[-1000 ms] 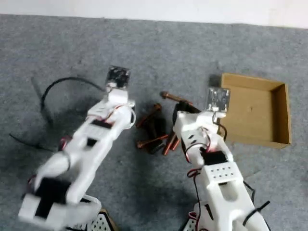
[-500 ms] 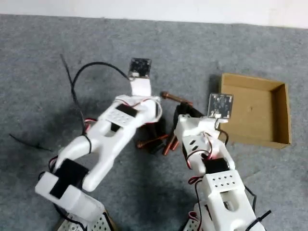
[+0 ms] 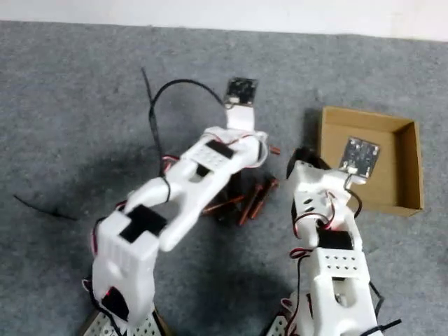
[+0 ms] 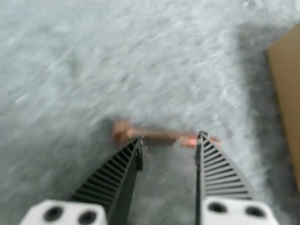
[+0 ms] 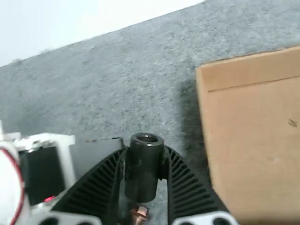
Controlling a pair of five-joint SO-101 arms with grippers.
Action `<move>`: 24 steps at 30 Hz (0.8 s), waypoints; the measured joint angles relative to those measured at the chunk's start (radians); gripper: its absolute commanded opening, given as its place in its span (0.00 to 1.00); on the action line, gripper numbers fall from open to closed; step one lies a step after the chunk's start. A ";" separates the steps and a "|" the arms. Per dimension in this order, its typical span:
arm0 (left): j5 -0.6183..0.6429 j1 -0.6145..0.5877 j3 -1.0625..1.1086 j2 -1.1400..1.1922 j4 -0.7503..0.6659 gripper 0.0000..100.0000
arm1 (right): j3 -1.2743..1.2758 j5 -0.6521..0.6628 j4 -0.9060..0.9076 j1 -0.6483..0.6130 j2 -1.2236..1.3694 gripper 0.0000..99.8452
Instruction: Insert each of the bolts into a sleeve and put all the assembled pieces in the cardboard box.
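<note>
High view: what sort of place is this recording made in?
Probably a robotics lab bench: a white left arm and right arm side by side on a grey mat, with loose bolts and a cardboard box laid out.

High above, a fixed camera is looking steeply down over the grey table (image 3: 70, 84). It is taking in the left arm (image 3: 189, 182) and right arm (image 3: 329, 231) from base to tip, the cardboard box (image 3: 392, 175) and the pale wall (image 3: 210, 10) beyond. The left wrist camera is pointing down past the left gripper (image 4: 169, 140), hanging close over a bolt (image 4: 154, 136), the box's edge at its margin. The right wrist camera is gazing low across the table, past the sleeve (image 5: 143, 168) in the right gripper (image 5: 144, 152), toward that same box and wall.
</note>
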 measured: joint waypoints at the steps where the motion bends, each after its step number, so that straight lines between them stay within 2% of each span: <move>1: 0.000 0.006 -0.038 0.029 0.021 0.19 | 0.000 0.000 0.000 0.000 0.000 0.00; 8: 0.000 0.011 -0.282 0.146 0.275 0.19 | 0.000 0.000 0.000 0.000 0.000 0.00; 11: 0.000 0.011 -0.333 0.167 0.339 0.19 | 0.000 0.000 0.000 0.000 0.000 0.00; 18: 0.000 0.012 -0.353 0.198 0.341 0.14 | 0.000 0.000 0.000 0.002 0.000 0.00; 24: 0.000 0.012 -0.353 0.198 0.336 0.16 | 0.000 0.000 0.000 0.002 0.000 0.00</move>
